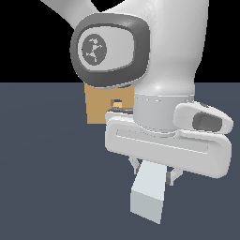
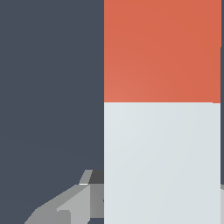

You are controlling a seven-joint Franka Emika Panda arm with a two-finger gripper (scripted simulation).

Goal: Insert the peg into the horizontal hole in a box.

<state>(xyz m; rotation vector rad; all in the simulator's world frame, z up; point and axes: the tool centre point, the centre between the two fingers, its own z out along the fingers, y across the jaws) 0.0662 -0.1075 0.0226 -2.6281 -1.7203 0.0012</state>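
Dark slate-blue bench (image 1: 47,187) is filling the lower two-thirds of the exterior view, black void above. Panda arm is crowding the centre and upper right of that frame, blocking most of the scene. Tool (image 1: 152,169) is sitting lower centre, fingers closed against the peg (image 1: 149,194), which is hanging below the hand, pale grey end showing toward the camera, lifted clear of the bench as far as I can tell. Wrist view is showing the peg (image 2: 162,131) up close: grey-white length nearest the fingers (image 2: 65,208), red-orange end further out, so the grip is on the pale part, likely leaving the red tip free to lead into the hole. Box (image 1: 98,105) is showing left of centre behind the arm, tan, mostly hidden; the hole (image 1: 117,103) is peeking out at its visible edge. Peg is sitting well apart from the hole; alignment looks not yet done.
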